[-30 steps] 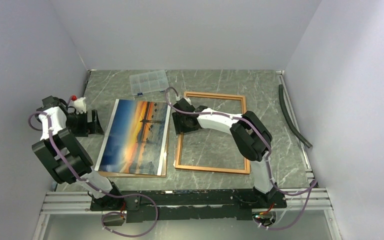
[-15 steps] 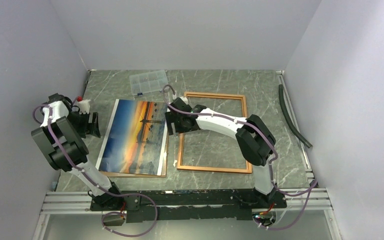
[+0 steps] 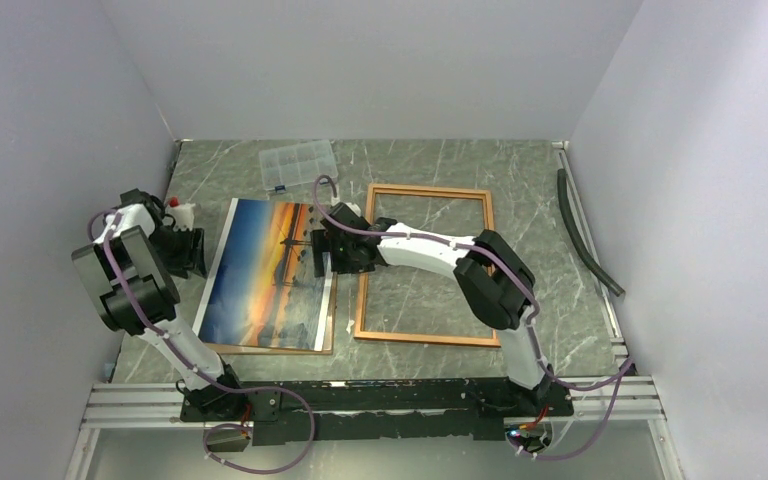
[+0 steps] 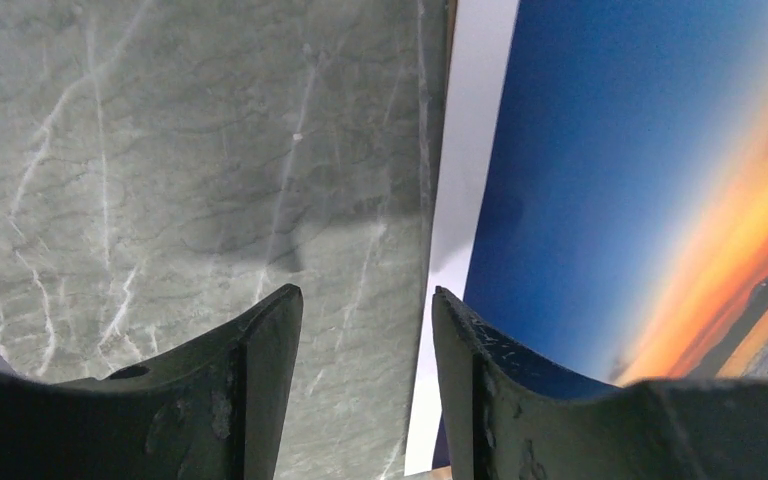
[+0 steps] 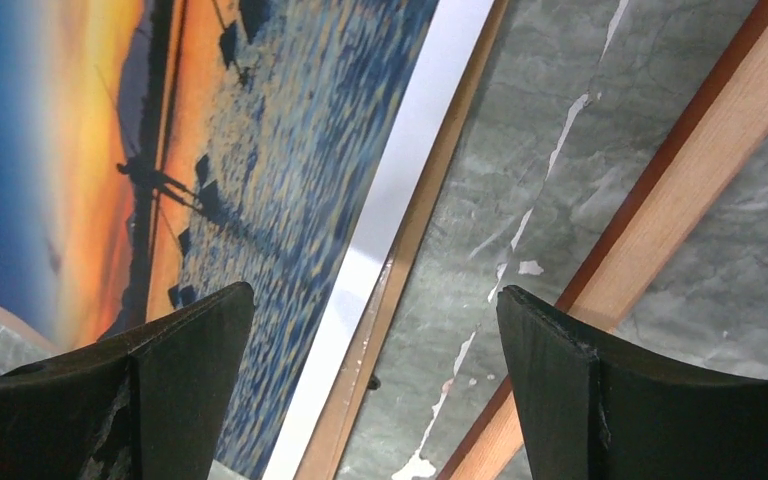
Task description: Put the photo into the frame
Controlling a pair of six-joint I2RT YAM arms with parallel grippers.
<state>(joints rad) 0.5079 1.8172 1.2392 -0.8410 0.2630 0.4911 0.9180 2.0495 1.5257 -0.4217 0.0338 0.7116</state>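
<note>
The photo [image 3: 270, 272], an orange-and-blue sunset print with a white margin, lies face up on a brown backing board [image 3: 260, 349], left of the frame [image 3: 428, 190]. The frame lies flat, a thin orange-wood border with the marble showing through. My left gripper [image 3: 198, 252] is low at the photo's left edge. In the left wrist view it [image 4: 365, 292] is open, bare table in the gap and one finger [image 4: 470, 380] over the white margin of the photo [image 4: 610, 150]. My right gripper [image 5: 372, 292] is wide open, straddling the photo's [image 5: 260, 120] right edge beside the frame's rail [image 5: 705, 165].
A small clear compartment box [image 3: 298, 163] sits at the back, beyond the photo. A dark hose [image 3: 585, 235] lies along the right wall. Grey walls close in the table on three sides. An aluminium rail [image 3: 360, 400] with the arm bases runs along the near edge.
My right gripper has moved left from the frame's left rail to the photo's right edge and opened wider. My left gripper has come down at the photo's left edge, its jaws narrowing.
</note>
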